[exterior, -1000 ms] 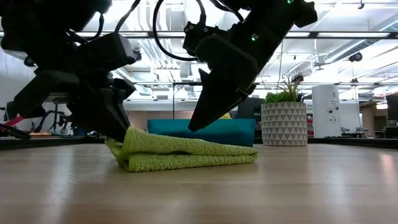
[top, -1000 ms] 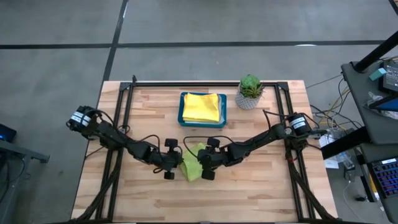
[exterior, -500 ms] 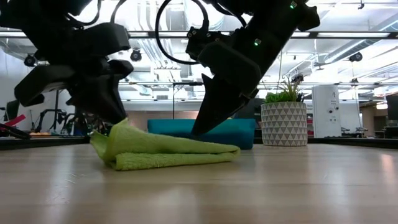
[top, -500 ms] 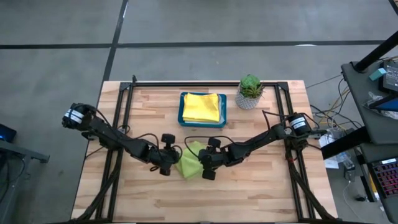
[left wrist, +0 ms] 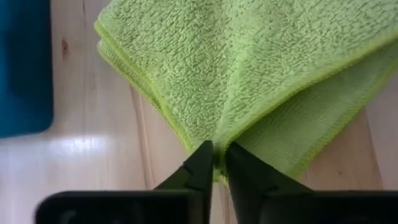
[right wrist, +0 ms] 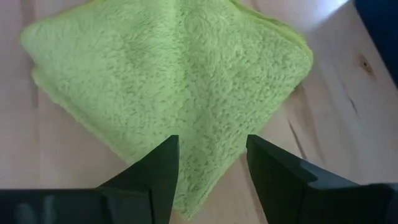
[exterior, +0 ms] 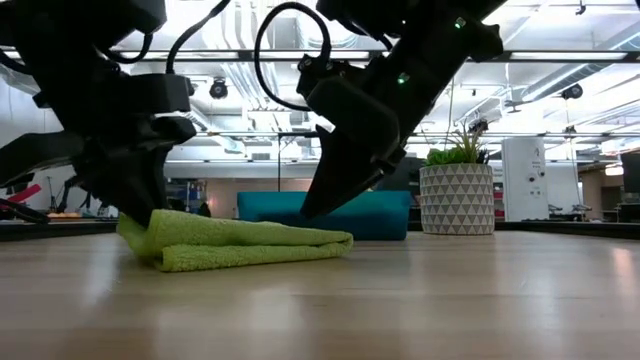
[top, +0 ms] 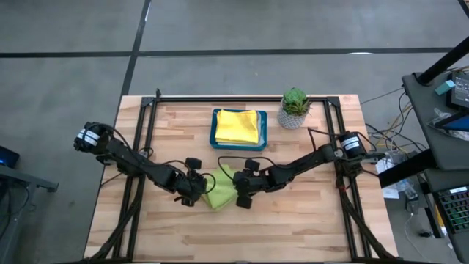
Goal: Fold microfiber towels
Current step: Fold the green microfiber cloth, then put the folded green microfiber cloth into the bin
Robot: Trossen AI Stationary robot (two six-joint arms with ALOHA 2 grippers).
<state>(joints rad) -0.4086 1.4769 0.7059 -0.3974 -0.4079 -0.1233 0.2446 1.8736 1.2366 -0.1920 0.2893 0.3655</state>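
A folded lime green microfiber towel (top: 219, 192) lies on the wooden table near its middle, flat on its underside (exterior: 240, 250). My left gripper (top: 199, 189) is at the towel's left end, shut on it (left wrist: 215, 163). My right gripper (top: 236, 196) stands open over the towel's right end, one finger on either side of that corner (right wrist: 208, 168). A folded yellow towel (top: 239, 126) lies in the teal tray (top: 215, 129) at the back. My left gripper pinches the towel's left end (left wrist: 219, 138) between its two fingers, where a raised crease runs off from the fingertips. Several layers lie there; how many are caught does not show. The fingers slant down from the table's left. The towel rests on the table. My right gripper: whether its fingertips (exterior: 308, 210) touch the towel cannot be told.
A small potted plant (top: 294, 108) stands at the back right beside the tray. Black frame rails (top: 143, 132) run along the table's left, right and far sides. Bare wood lies in front of the towel toward the near edge.
My left gripper has moved toward the table's left edge and tipped, dragging the green towel's left end with it. The towel has slid left along the table and its held end sits about as high as before. My right gripper has stayed open.
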